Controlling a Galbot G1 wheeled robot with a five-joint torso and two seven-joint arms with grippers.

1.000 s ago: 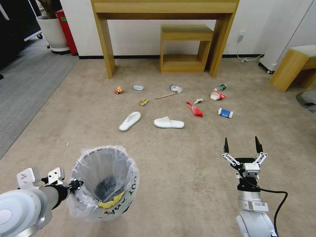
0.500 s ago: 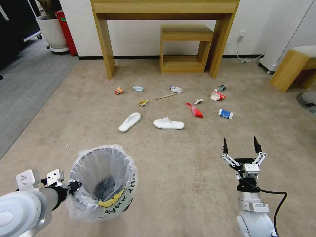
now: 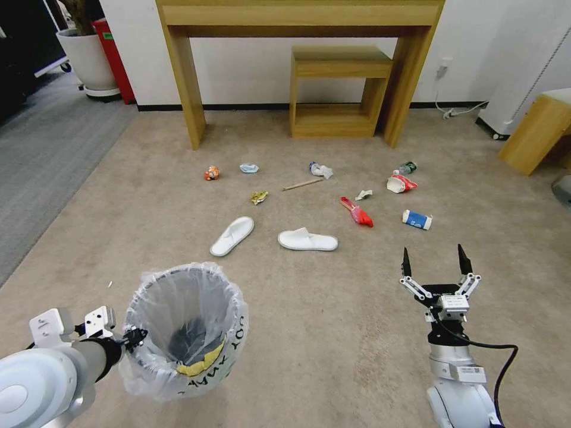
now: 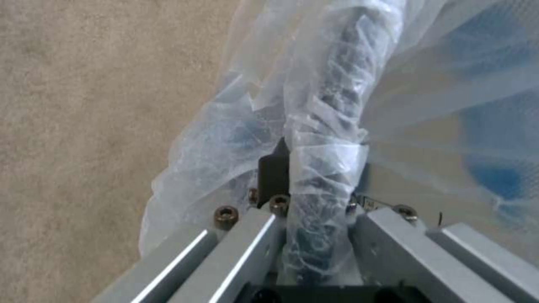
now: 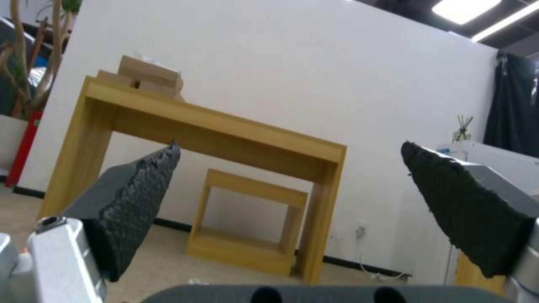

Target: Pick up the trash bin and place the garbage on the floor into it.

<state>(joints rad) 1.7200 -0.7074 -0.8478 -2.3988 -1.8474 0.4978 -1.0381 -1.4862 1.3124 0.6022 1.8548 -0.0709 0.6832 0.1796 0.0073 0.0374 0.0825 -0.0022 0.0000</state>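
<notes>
The trash bin (image 3: 184, 327), black with a crinkly white bag, hangs lifted at the lower left of the head view. My left gripper (image 3: 134, 340) is shut on its rim. The left wrist view shows the bag-wrapped rim (image 4: 337, 92) pinched beside a black fingertip (image 4: 273, 176). My right gripper (image 3: 433, 261) hovers open and holds nothing, pads (image 5: 140, 206) wide apart. The garbage lies ahead on the beige floor (image 3: 333, 321): two white slippers (image 3: 232, 235) (image 3: 307, 240), a red wrapper (image 3: 357, 212), a blue-white carton (image 3: 416, 219), a red-white bowl (image 3: 401, 183), a wooden stick (image 3: 302, 185) and an orange wrapper (image 3: 211, 173).
A wooden desk (image 3: 297, 15) with a small wooden shelf (image 3: 336, 89) under it stands against the far wall behind the litter. A grey carpet strip (image 3: 41, 154), a white plant pot (image 3: 89, 56) and a wooden bench (image 3: 535, 131) flank the carpet.
The whole head view has shifted: the litter and the desk sit slightly lower and closer, so the camera has moved forward. The bin and both grippers keep their places before me.
</notes>
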